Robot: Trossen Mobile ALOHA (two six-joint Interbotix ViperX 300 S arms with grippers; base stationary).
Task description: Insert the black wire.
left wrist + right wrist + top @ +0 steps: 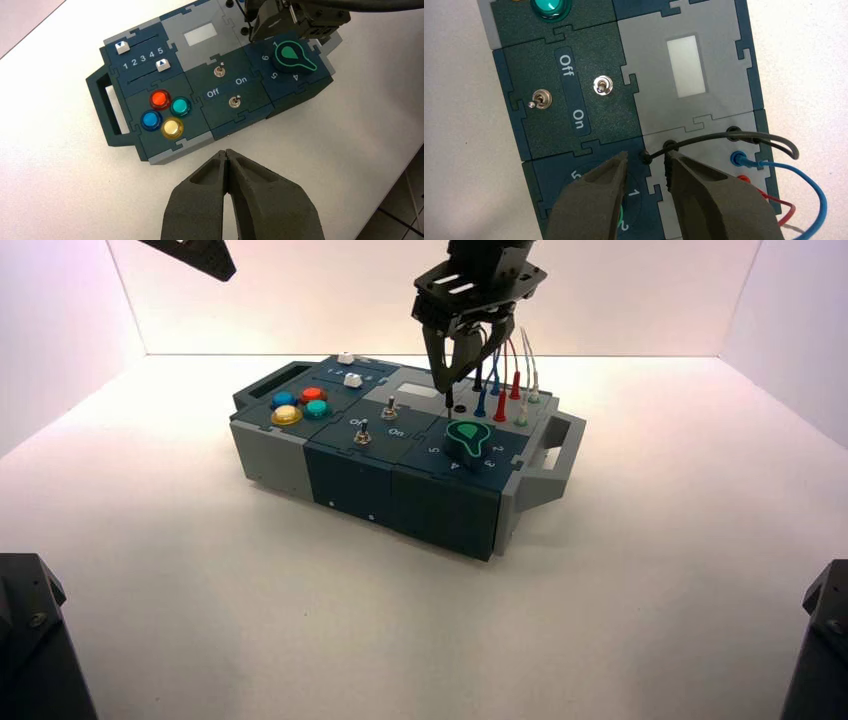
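Note:
The black wire (724,136) arches from a back socket on the box's grey socket panel (704,130) to its free black plug (644,156). The plug stands upright at the panel's edge beside a dark empty socket (669,145). I cannot tell whether its tip sits in a hole. My right gripper (646,156) is open, with its fingers on either side of the plug and not touching it. In the high view it hangs (450,378) just above the plug (447,397). My left gripper (226,152) is shut and empty, raised far off the box's left end (200,255).
The green knob (467,437) lies just in front of the plug. Blue (814,185) and red (774,200) wires stand plugged in behind it. Two toggle switches (603,85) sit beside the Off/On lettering. Coloured buttons (165,112) and sliders lie at the box's left end.

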